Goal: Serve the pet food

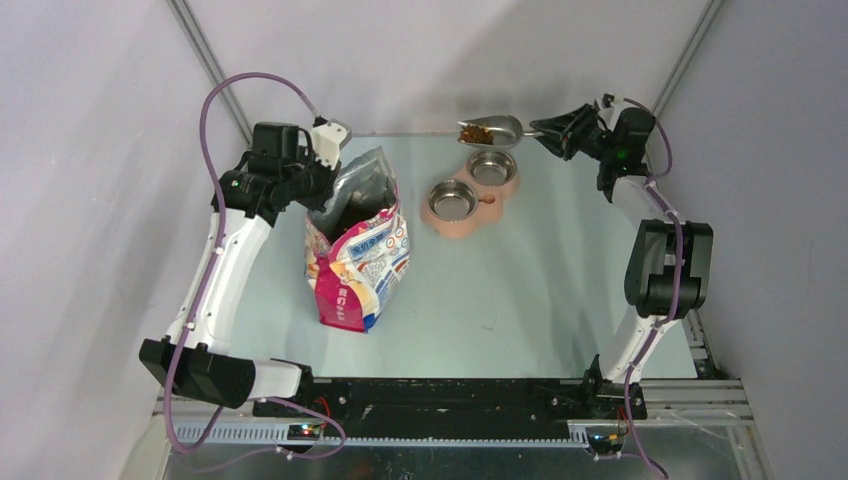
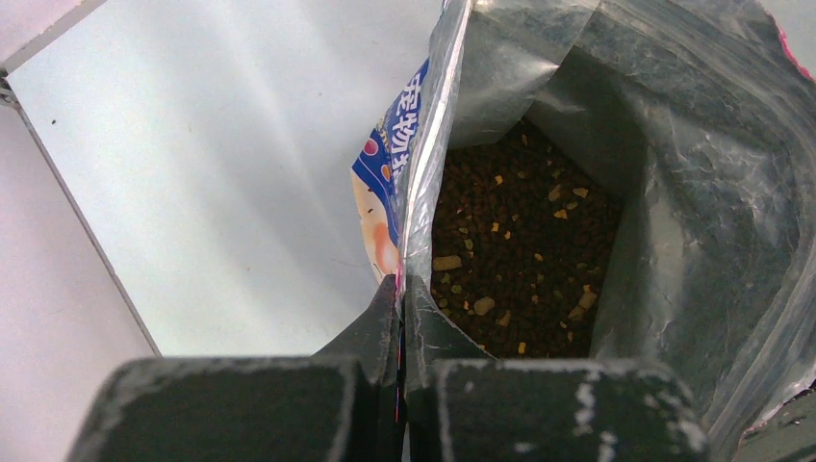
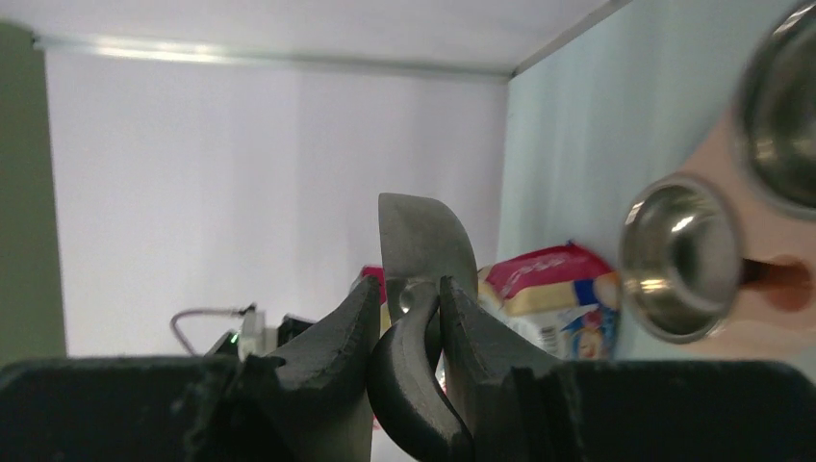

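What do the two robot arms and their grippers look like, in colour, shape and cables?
Both arms have white links and black joints. A purple cable loops along the left arm; another follows the right arm. The left gripper and right gripper have black tapering fingers with scuffed edges.

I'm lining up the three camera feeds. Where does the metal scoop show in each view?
Top external: metal scoop at top centre, carrying pet food.
Left wrist: not in it.
Right wrist: centre, edge-on, handle clamped in the right gripper.
Shared landmark: the printed bag, in all three views.
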Controlling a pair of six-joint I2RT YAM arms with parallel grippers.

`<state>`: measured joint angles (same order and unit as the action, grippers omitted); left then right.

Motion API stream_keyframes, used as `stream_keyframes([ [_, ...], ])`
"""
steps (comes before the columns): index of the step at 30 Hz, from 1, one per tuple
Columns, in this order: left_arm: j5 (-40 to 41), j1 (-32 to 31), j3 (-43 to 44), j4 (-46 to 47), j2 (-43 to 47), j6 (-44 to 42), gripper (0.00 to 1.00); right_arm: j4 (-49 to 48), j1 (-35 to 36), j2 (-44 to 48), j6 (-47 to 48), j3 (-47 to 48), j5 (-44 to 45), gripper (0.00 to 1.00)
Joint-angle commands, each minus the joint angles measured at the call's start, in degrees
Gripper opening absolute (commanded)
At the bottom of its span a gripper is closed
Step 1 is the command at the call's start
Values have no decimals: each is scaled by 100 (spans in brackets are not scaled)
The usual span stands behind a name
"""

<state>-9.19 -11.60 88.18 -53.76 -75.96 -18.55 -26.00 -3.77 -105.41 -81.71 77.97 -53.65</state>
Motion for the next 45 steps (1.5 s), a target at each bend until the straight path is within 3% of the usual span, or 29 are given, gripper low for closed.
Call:
stream_keyframes([
  [1,18,35,7,-61,82,-83,0,282,-216,-172,629,36,495,0],
  [26,-77,35,-16,-189,90,-64,0,2491,-352,-519,3872,825,2502,0],
  [31,-108,35,-13,-214,92,-55,0,2884,-138,-607,4618,1309,2679,0],
  [34,-136,19,44,-305,54,-64,0,3502,75,-856,5559,2048,2884,0],
  [45,-198,17,24,-336,202,-87,0,3644,652,-692,7122,2219,3677,0],
])
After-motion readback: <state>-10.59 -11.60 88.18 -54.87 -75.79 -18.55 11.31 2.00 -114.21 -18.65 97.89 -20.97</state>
